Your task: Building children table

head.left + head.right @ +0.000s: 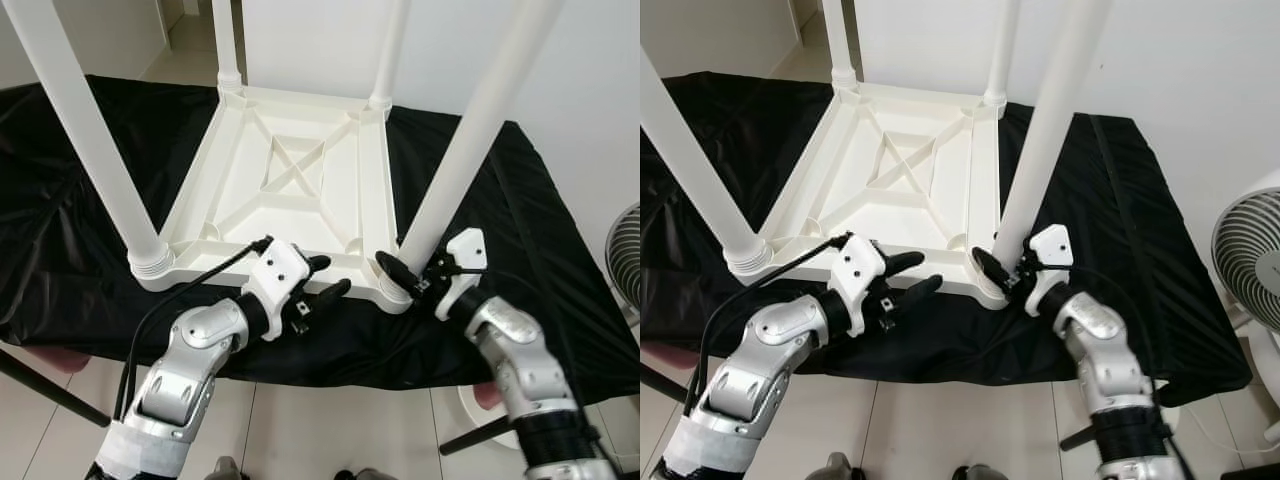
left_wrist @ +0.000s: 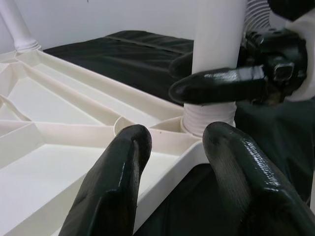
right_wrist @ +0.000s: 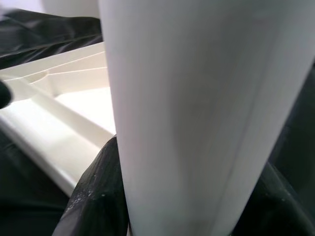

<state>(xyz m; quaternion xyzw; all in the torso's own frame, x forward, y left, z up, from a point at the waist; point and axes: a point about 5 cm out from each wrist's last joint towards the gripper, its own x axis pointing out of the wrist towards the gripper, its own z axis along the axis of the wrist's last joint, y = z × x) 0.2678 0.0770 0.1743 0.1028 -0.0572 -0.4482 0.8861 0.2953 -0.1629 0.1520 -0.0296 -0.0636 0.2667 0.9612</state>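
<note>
A white plastic children's table (image 1: 372, 190) lies upside down on a black cloth (image 1: 80, 250). Its legs stand upright: the near-left leg (image 1: 90, 140), the near-right leg (image 1: 470, 130) and two far legs (image 1: 226, 40). My right gripper (image 1: 412, 272) is shut on the near-right leg just above its ribbed base, and the leg (image 3: 197, 108) sits between the black fingers (image 3: 93, 196). My left gripper (image 1: 332, 275) is open at the table's near rim, holding nothing. In the left wrist view its fingers (image 2: 118, 182) point at the same corner socket.
The cloth-covered work surface ends just in front of my arms, with tiled floor below. A white fan (image 1: 1255, 270) stands on the right. A black bar (image 1: 40, 385) slants under the surface at the left. A white wall rises behind.
</note>
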